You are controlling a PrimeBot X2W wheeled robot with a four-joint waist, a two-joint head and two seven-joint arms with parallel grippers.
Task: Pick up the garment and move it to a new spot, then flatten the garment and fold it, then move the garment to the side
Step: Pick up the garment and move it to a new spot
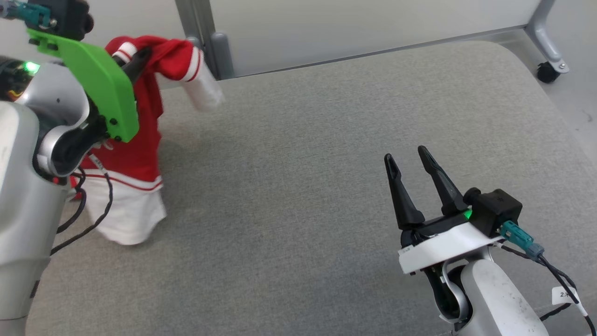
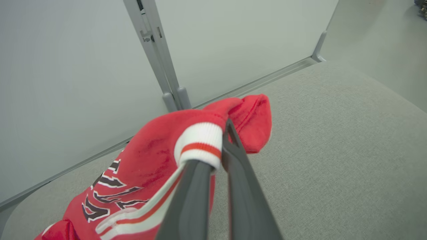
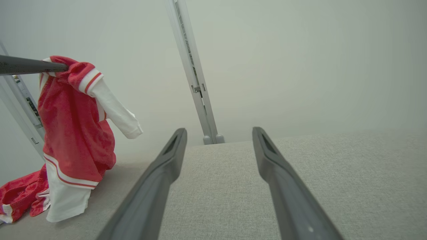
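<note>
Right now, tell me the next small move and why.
Probably raise the left gripper higher: it is shut on the garment, whose lower part rests on the table and would drag if carried. The right gripper is open, empty.

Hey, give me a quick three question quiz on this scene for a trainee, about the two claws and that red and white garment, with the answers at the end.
1. True or false: the left claw is shut on the red and white fabric garment.
2. The right claw is: A) open, holding nothing; B) shut on a sleeve; C) pressing the garment flat.
3. Short answer: does the garment hang wholly clear of the grey fabric-covered table, or does part rest on it?
Key: 1 true; 2 A; 3 part rests on it.
</note>
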